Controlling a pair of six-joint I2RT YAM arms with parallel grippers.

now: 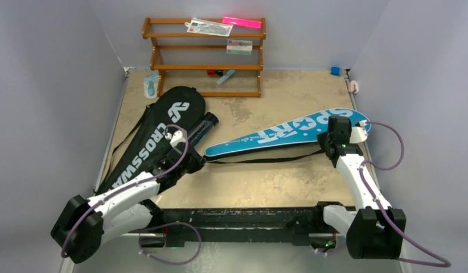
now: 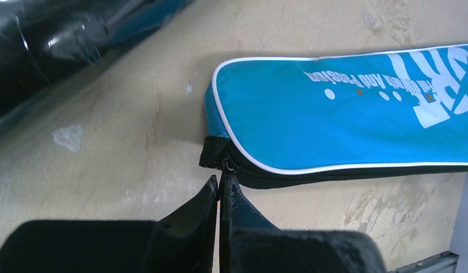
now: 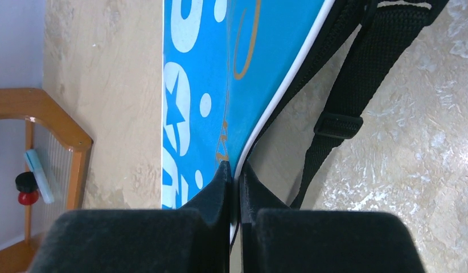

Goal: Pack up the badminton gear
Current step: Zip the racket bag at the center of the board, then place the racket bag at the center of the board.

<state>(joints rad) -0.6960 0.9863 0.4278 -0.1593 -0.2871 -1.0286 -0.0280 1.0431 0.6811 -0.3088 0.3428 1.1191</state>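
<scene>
On blue cover (image 1: pixel 277 135) rim — right hand (image 3: pixel 235 168) clamped; left hand (image 2: pixel 220 181) shut at zip (image 2: pixel 227 165)

On the counter (image 1: pixel 260 182), the CROSSWAY cover (image 1: pixel 157 133) lies at the left with the tube (image 1: pixel 202 128) just beside its right edge. The SPORT cover (image 1: pixel 277 133) stretches rightward, and the rack (image 1: pixel 206 67) stands behind them.

Blue cover (image 3: pixel 220 85) edge in end effector (image 3: pixel 234 170)
</scene>
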